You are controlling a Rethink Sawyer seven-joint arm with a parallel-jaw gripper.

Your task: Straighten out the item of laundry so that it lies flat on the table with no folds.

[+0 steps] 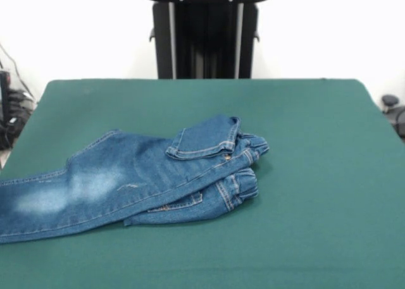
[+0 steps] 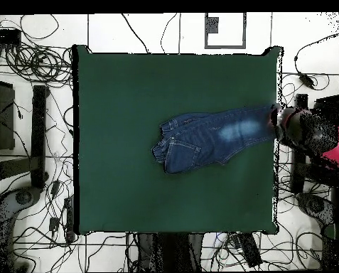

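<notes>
A: Front view: the small blue denim jeans (image 1: pixel 136 178) with pale faded patches lie folded over on the dark green felt table (image 1: pixel 304 131), waistband bunched near the middle, legs running off the left edge.

B: Overhead?

A: Jeans right of centre, legs reaching the table's right edge, the red-and-black arm's gripper (image 2: pixel 280 119) there too. Whether it's open or clamped, I can't tell.

Bright, even light; faint shadows
</notes>
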